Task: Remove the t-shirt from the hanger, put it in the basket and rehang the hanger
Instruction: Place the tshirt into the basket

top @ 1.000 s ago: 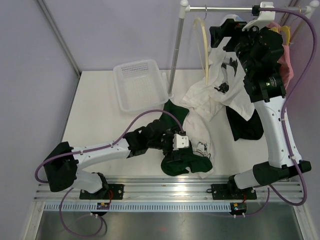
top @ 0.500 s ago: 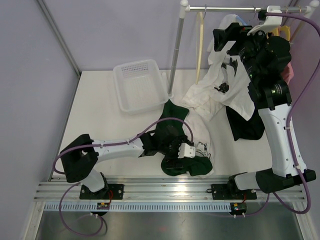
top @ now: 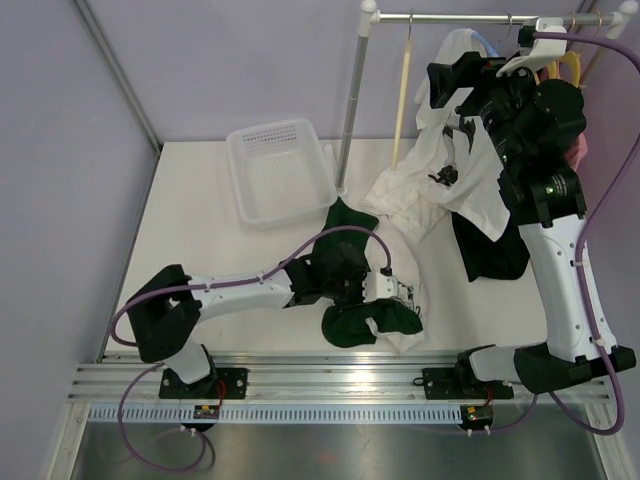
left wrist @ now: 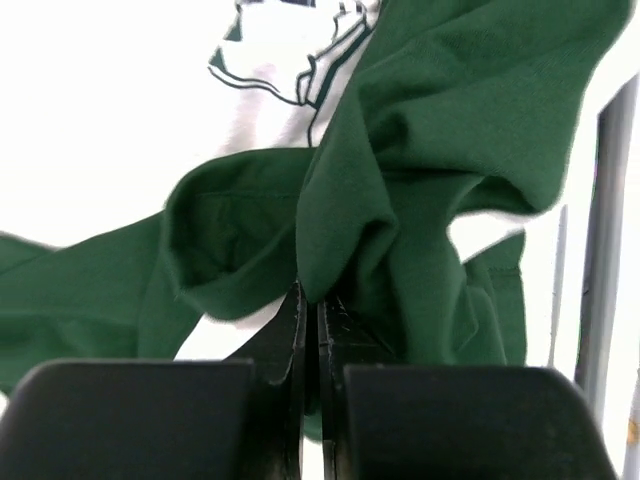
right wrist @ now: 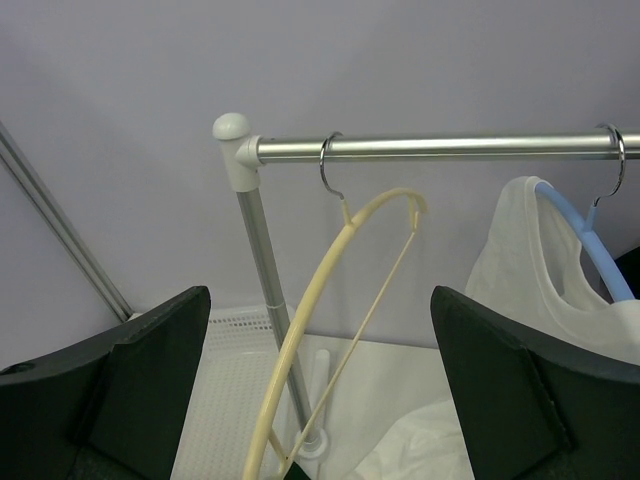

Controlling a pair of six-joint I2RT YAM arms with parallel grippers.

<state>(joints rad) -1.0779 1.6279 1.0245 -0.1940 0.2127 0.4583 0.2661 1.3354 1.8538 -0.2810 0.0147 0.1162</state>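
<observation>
A white t-shirt [top: 455,150] [right wrist: 520,260] hangs on a blue hanger [right wrist: 590,250] from the metal rail [top: 440,17] [right wrist: 450,147]. Beside it hangs a bare cream hanger [top: 403,95] [right wrist: 340,250]. My right gripper [top: 450,75] [right wrist: 318,292] is up by the rail, open, holding nothing and facing the cream hanger. A dark green t-shirt [top: 370,322] [left wrist: 430,150] lies crumpled on the table near the front. My left gripper [top: 385,290] [left wrist: 318,300] is shut on a fold of it, partly over a white printed shirt [top: 405,215].
A white perforated basket [top: 280,170] sits at the back left of the table beside the rail's upright post [top: 352,100]. A black garment [top: 495,255] lies by the right arm. A pink garment [top: 575,150] hangs at the far right.
My left gripper went from open to shut, pinching the green t-shirt. My right gripper shifted a little along the rail, and the cream hanger now hangs straighter.
</observation>
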